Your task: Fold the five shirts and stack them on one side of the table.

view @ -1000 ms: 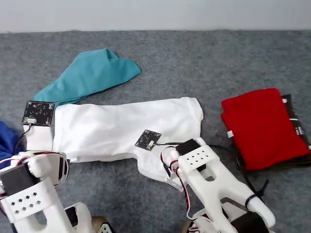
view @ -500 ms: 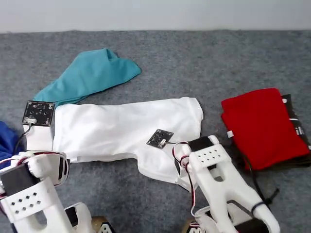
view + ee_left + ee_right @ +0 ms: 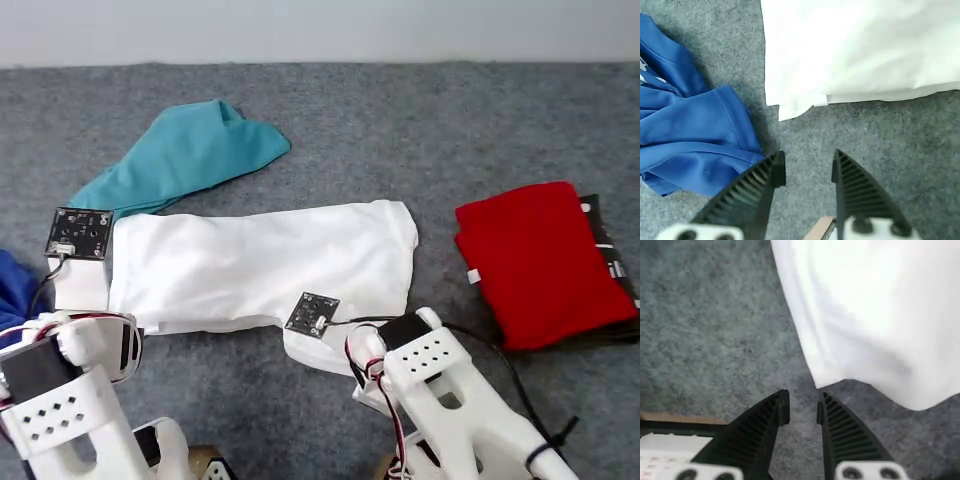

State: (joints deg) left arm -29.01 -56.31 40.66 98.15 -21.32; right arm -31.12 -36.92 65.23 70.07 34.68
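White shirt (image 3: 875, 315) — its corner just beyond the right gripper (image 3: 801, 407), jaws narrowly parted, empty.

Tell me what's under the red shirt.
Under the red shirt, a dark garment peeks out along its right and near edges. Anything more beneath is covered.

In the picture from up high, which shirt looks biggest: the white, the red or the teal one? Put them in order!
1. white shirt, spread out, looks biggest
2. red shirt, folded
3. teal shirt, looks smallest
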